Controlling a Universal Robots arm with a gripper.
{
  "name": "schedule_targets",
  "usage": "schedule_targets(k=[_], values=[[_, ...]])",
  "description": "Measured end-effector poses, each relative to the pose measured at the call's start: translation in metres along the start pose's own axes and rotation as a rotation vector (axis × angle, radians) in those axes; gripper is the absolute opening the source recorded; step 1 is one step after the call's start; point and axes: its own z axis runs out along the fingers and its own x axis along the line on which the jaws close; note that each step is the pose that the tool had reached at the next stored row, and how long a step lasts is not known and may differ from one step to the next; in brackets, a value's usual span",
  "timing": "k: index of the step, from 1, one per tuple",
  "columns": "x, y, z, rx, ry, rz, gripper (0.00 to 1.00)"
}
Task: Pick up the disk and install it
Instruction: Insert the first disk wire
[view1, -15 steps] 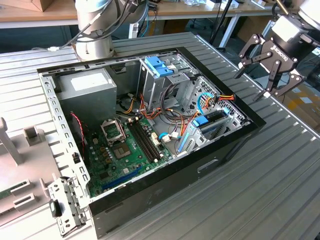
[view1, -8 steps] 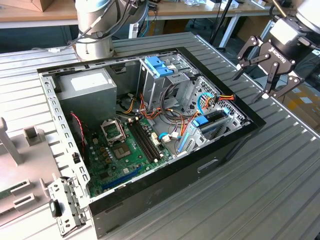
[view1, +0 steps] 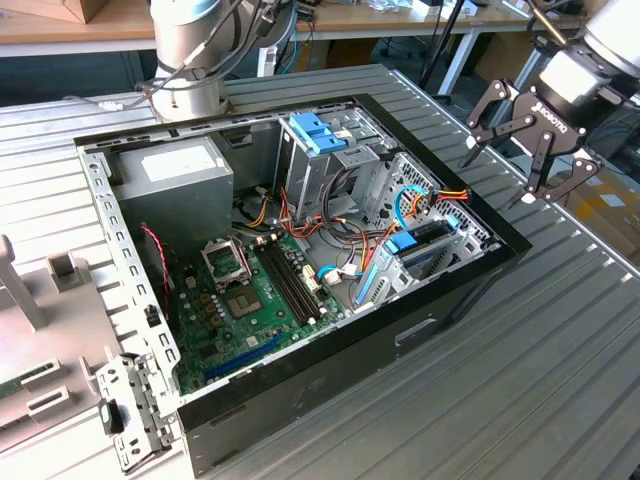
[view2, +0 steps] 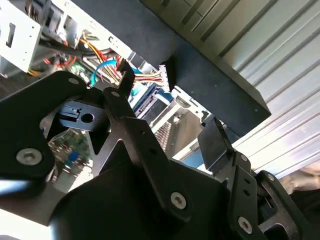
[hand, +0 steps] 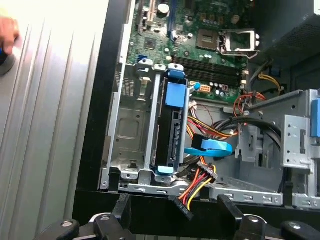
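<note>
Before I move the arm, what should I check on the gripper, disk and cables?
1. Gripper open: ok.
2. Gripper empty: ok, nothing between its fingers.
3. Gripper apart from the case: ok, it hangs above the rim.
4. Disk in the cage: ok, it stands on edge in a slot.
5. Disk fully latched: cannot tell.
6. Cables plugged into the disk: cannot tell.
</note>
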Motion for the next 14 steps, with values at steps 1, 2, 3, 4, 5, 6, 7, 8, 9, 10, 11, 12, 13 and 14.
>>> schedule_targets(k=[1,2,3,4,5,6,7,8,9,10,11,12,13,14], values=[[0.0001,-0.0001,0.0007,-0.0031,0.0033,-0.023,0.78],[0.0002,-0.0002,0.0012,-0.0054,0.0057,-0.04,0.78],[0.0002,-0.0002,0.0017,-0.0081,0.0084,-0.059,0.78],[0.0003,-0.0003,0.0022,-0.0106,0.0109,-0.078,0.78],[0.0004,-0.0004,0.0028,-0.0137,0.0142,-0.101,0.78],[0.0004,-0.0005,0.0032,-0.0159,0.0167,-0.117,0.78],[0.0005,-0.0005,0.0039,-0.0197,0.0206,-0.145,0.78],[0.0006,-0.0006,0.0042,-0.0222,0.0231,-0.163,0.78],[0.0006,-0.0006,0.0045,-0.0246,0.0257,-0.181,0.78],[0.0006,-0.0007,0.0047,-0.0273,0.0285,-0.201,0.78],[0.0007,-0.0007,0.0049,-0.03,0.0314,-0.221,0.78],[0.0007,-0.0007,0.0053,-0.0354,0.0369,-0.26,0.78],[0.0008,-0.0008,0.0056,-0.0385,0.0402,-0.283,0.78],[0.0008,-0.0008,0.0058,-0.041,0.0428,-0.302,0.78]])
